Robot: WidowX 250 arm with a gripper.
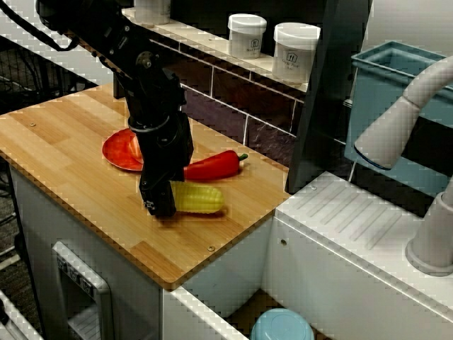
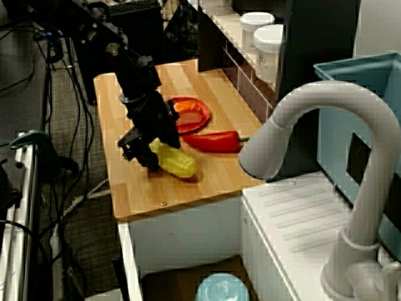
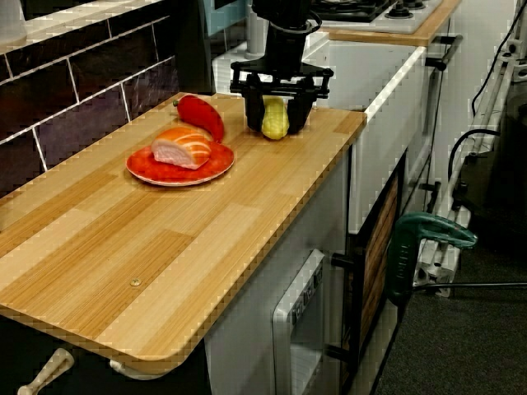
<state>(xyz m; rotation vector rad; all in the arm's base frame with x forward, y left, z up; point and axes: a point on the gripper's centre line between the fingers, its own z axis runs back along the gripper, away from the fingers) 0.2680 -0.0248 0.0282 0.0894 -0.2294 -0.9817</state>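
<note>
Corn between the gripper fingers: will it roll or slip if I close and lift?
The corn is rounded and lies on its side on the smooth wooden counter, so a nudge would probably roll it. Its glossy surface suggests plastic: likely stiff, light, somewhat slippery. The open gripper straddles one end, so it may tilt when lifted.

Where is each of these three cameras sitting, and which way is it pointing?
High view: above the counter's front edge, facing the tiled wall; arm and claw show.
Sink view: behind the faucet, facing back along the counter; arm and claw show.
Low view: at the counter's far end, facing the sink; only wrist and claw show.
All three share the corn, pepper and plate.
</note>
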